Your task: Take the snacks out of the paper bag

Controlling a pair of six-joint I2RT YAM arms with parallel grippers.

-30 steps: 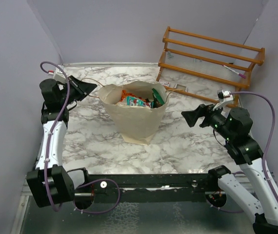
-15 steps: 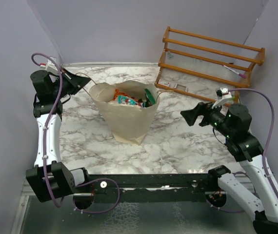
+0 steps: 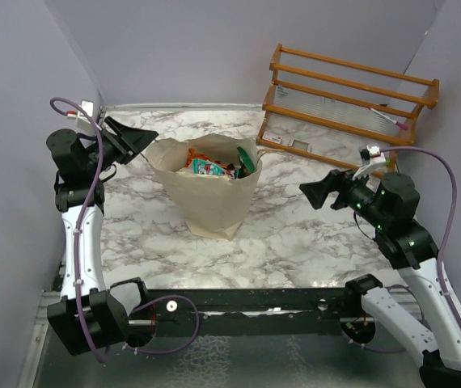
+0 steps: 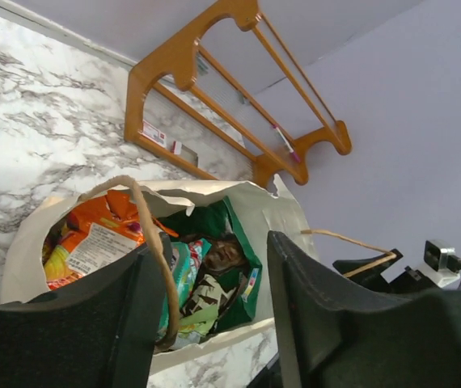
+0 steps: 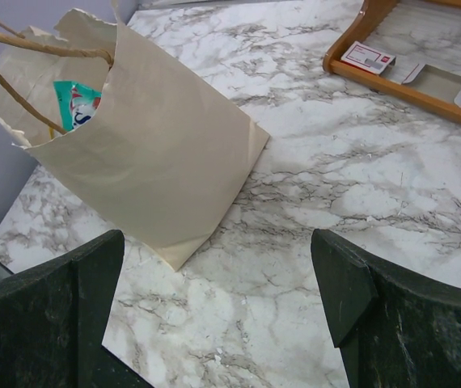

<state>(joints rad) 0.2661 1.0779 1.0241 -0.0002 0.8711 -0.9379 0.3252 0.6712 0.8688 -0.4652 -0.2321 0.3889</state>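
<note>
Presently, first step in hand: no snack is out. The paper bag (image 3: 214, 202) stands on the marble table (image 3: 295, 234), mouth open, with the snacks (image 3: 214, 166) all inside it. The left gripper (image 4: 208, 242) hangs at the bag's left rim, jaws parted and grasping nothing; one cord handle (image 4: 145, 210) loops just beside one finger. The right gripper (image 5: 217, 238) sits well to the bag's right, spread wide and empty.

Next move, as judged: lower the left gripper into the bag's mouth, clear of the cord, and close on a top packet.

Count: one bag; two cord handles; at least three packets showing, namely the orange packet (image 4: 93, 230), teal packet (image 4: 183, 267) and green bag (image 4: 214, 222), with those beneath uncountable; one wooden rack (image 3: 352, 89) behind the bag, to its right.
</note>
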